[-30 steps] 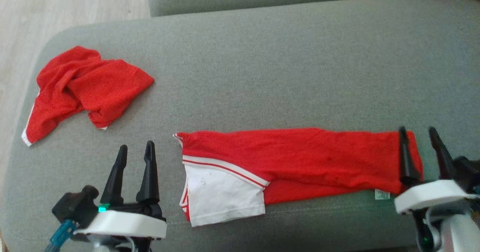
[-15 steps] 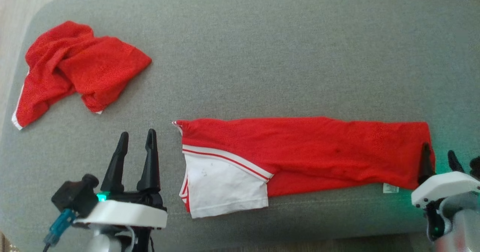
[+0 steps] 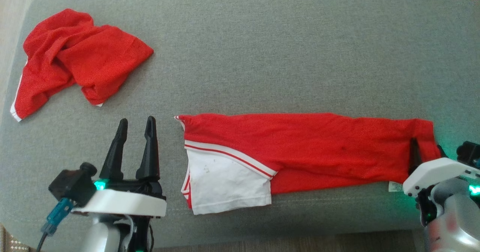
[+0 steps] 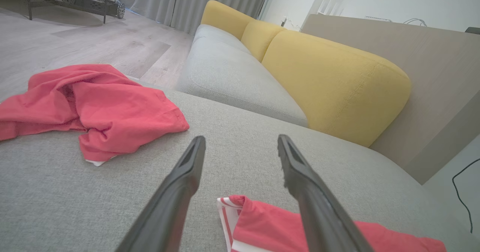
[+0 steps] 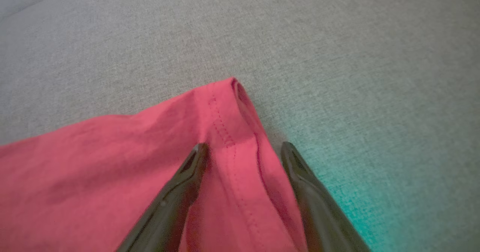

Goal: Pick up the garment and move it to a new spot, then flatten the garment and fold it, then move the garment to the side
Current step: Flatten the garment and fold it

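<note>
Garment [image 3: 318, 147] lay as a long red strip along the near edge of the grey sofa seat [image 3: 262, 57]. Its white sleeve was turned toward that edge, and its hemmed end reached to the right.

Right claw [image 5: 244, 144]: jaws spread, nothing pinched. In the wrist view the stitched hem ran up between the two fingers. One finger rested over the red cloth, the other just off its edge above the seat.

Change over the last second: the head camera tipped down, so the whole scene slid up the picture. The cloth itself did not appear to move. Against the cloth, the right claw had drawn back toward the near edge. Its fingertips had been level with the strip's far edge and now sat well short of it. The hem corner showed a slight pucker beside the inner finger.

Left claw [image 3: 137, 120]: jaws spread and empty, near the collar end but not touching it. Its place relative to the cloth was unchanged.

A second red garment [image 3: 75, 57] sat crumpled at the far left corner of the seat, well apart and undisturbed.

Judgement: the lengthwise fold looked done. The right claw seemed to be lining up a pinch on the hem end for a crosswise fold. That pinch was not yet made, and the move to the side remained.
</note>
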{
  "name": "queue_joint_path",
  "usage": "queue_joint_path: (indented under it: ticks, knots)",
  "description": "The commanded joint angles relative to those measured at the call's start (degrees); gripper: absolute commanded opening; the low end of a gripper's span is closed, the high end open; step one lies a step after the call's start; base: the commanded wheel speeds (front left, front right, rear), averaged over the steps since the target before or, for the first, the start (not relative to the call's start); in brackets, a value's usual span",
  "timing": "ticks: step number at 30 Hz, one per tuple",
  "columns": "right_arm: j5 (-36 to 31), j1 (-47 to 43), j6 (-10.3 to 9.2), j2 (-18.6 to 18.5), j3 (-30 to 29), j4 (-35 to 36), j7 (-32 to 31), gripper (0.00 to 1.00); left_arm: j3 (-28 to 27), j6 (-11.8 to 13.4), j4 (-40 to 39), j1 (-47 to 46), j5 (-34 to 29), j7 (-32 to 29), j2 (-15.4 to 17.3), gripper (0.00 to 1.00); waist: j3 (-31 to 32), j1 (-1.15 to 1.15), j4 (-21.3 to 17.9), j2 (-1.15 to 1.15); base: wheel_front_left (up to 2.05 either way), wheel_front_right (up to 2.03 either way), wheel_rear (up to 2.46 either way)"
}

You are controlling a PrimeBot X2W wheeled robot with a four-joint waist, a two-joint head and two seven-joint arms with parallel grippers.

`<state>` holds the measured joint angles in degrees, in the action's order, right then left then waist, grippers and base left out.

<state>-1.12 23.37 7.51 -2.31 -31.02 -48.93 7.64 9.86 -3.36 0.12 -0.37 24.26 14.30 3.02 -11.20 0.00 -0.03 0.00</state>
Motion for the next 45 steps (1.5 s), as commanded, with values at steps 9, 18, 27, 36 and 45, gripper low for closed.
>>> queue_joint_path:
  ticks: [9, 18, 27, 36, 45]
  knots:
    - [1.15, 4.31, -0.02, -0.57, 3.31, -7.97, -0.18, 0.0, -2.75, -0.44, -1.47, -2.76, -0.92, 0.7, -0.14, 1.0, -0.18, 0.0, 0.1, 0.0, 0.0, 0.0, 0.0]
    - [-4.08, 5.81, -0.02, -0.57, 0.73, -3.79, 1.02, 0.0, -2.19, -0.01, -1.55, -2.73, -0.46, 0.7, -0.14, 1.0, 1.25, 0.0, -0.28, 0.0, 0.0, 0.0, 0.0]
    - [-11.9, 6.28, -0.02, -0.6, -5.52, 8.44, -5.33, 0.0, -0.89, 0.82, -1.75, -1.91, 0.52, 0.7, -0.14, 1.0, 2.34, 0.0, 0.48, 0.0, 0.0, 0.0, 0.0]
    - [-14.61, 4.79, -0.02, -0.66, -5.81, 19.07, -14.58, 0.0, -0.85, 1.46, -1.78, -1.05, 1.25, 0.7, -0.14, 1.0, 3.91, 0.0, 1.17, 0.0, 0.0, 0.0, 0.0]
    - [-1.7, -2.17, -0.02, -0.58, 9.24, 26.84, -22.37, 0.0, -0.44, 2.39, -1.5, 1.07, 1.62, 0.7, -0.14, 1.0, 7.46, 0.0, -0.15, 0.0, 0.0, 0.0, 0.0]
